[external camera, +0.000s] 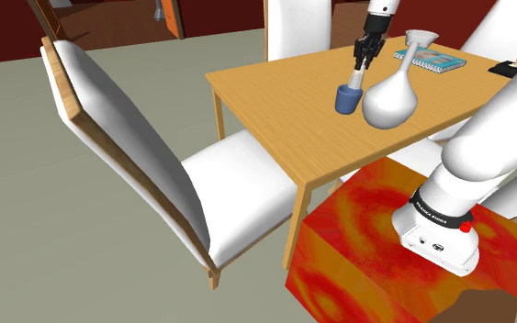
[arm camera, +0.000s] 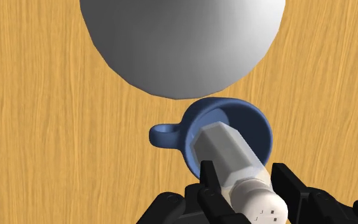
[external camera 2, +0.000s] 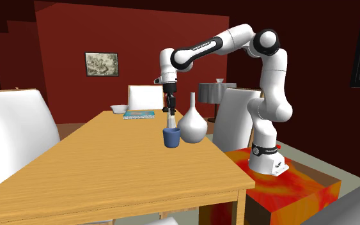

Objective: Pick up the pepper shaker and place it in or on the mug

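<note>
One wooden counter [external camera: 275, 110] is carrying everything that matters here, and the white arm [external camera 2: 236, 38] is reaching out over it from the red and orange stand [external camera: 357, 248]. Next in size, a white round-bellied vase [external camera: 389, 101] is standing just beside the blue mug [external camera: 348, 99], at a right angle to the mug's handle; I cannot tell whether the two are touching. The black claw [arm camera: 247, 178] is hanging right above the mug and pinching the pepper shaker [arm camera: 231, 156], a pale faceted one with a white holed cap, by its capped end. The shaker is slanting down from the claw, and its lower end is sitting inside the mug's rim, so the placing looks nearly done. To my eye the trouble is lying in that slant. The shaker is looking taller than the mug, so when it is let go it may be leaning hard on the rim and either toppling out onto the counter or tipping the mug. With the vase so close, a sideways move of the claw could also be knocking it.
</note>
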`<state>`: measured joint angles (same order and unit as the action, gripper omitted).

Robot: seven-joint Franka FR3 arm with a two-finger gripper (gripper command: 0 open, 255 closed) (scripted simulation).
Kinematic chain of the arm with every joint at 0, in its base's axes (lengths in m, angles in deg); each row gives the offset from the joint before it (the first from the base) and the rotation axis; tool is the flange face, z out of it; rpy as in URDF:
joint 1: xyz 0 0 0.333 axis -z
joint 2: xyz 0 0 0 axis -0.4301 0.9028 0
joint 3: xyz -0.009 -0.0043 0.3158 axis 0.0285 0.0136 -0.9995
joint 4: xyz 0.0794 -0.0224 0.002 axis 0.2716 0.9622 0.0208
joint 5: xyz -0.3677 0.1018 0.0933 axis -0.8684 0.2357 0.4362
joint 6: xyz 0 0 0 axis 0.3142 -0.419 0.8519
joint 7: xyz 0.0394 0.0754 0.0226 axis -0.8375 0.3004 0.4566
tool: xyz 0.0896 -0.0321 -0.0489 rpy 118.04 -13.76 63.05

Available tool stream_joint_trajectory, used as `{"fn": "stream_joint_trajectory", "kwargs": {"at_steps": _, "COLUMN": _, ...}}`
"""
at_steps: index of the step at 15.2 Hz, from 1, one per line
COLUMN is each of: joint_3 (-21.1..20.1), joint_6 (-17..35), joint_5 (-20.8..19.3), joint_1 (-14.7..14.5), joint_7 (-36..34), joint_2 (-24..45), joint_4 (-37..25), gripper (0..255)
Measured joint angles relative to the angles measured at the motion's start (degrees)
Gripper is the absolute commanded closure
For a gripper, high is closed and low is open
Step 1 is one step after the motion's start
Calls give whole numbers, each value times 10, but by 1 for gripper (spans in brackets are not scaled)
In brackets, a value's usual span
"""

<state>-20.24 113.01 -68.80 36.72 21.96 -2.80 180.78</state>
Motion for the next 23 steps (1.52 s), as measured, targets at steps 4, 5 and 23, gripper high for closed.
{"fn": "stream_joint_trajectory", "kwargs": {"at_steps": 4, "joint_3": 0, "joint_6": 7, "joint_5": 1, "joint_1": 0, "joint_7": 1, "joint_2": 1, "joint_4": 5, "gripper": 255}}
{"fn": "stream_joint_trajectory", "kwargs": {"at_steps": 5, "joint_3": 0, "joint_6": 8, "joint_5": 1, "joint_1": 0, "joint_7": 1, "joint_2": 1, "joint_4": 5, "gripper": 255}}
{"fn": "stream_joint_trajectory", "kwargs": {"at_steps": 23, "joint_3": 2, "joint_6": -64, "joint_5": -3, "joint_1": 2, "joint_7": -2, "joint_2": -5, "joint_4": -60, "gripper": 0}}
